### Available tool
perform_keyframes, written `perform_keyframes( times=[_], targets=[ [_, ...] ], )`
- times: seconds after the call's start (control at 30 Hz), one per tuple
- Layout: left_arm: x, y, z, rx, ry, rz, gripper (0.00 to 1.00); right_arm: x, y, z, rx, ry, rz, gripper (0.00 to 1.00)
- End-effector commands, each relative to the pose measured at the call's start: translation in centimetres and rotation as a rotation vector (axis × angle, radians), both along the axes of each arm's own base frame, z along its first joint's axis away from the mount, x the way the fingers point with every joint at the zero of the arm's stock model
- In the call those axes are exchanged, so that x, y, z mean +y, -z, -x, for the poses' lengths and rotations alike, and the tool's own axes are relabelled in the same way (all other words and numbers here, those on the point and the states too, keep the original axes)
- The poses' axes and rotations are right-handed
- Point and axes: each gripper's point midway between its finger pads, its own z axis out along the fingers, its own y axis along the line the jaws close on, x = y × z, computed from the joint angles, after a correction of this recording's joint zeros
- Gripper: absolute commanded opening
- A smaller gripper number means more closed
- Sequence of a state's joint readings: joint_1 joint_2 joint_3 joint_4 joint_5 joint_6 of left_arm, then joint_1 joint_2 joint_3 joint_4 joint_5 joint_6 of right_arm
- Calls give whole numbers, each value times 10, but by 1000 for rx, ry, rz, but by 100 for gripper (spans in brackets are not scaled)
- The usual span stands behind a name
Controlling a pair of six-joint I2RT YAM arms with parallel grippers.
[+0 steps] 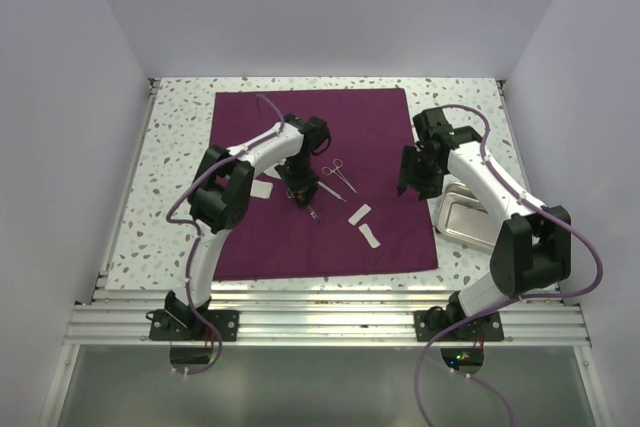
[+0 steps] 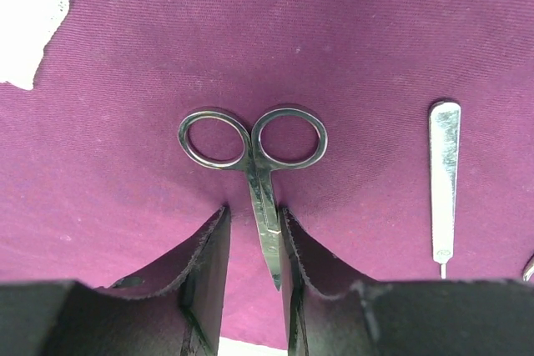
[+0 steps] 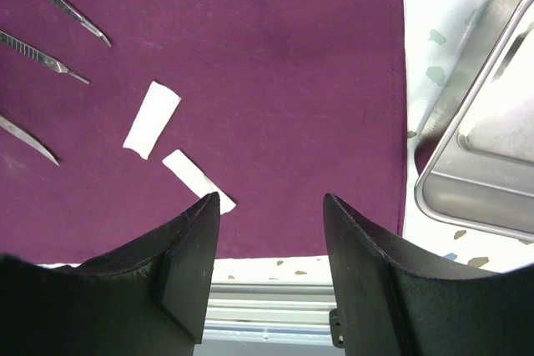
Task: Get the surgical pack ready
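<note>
The left gripper (image 2: 254, 213) stands low on the plum-purple cloth (image 1: 380, 137), which lies spread flat mid-table. Its jaws are slightly apart astride the blades of small silvery scissors (image 2: 260, 193). The right gripper (image 3: 271, 198) hangs spread and empty over the cloth's right edge, beside the steel tray (image 1: 465, 215). White gauze pads (image 1: 361, 215) lie nearer.

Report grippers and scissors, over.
Left gripper astride scissors, jaws not clamped. Right gripper open, empty, above cloth edge near tray. Flat steel handle lies beside scissors, apart.
</note>
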State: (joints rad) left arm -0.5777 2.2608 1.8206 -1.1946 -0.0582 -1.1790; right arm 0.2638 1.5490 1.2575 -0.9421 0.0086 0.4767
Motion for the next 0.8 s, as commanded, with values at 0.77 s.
perform_keyframes(
  times=[0.77],
  targets=[
    [10,-42,6,-58,205,82,0,73,-29,-22,-40,-167,-328,56]
  ],
)
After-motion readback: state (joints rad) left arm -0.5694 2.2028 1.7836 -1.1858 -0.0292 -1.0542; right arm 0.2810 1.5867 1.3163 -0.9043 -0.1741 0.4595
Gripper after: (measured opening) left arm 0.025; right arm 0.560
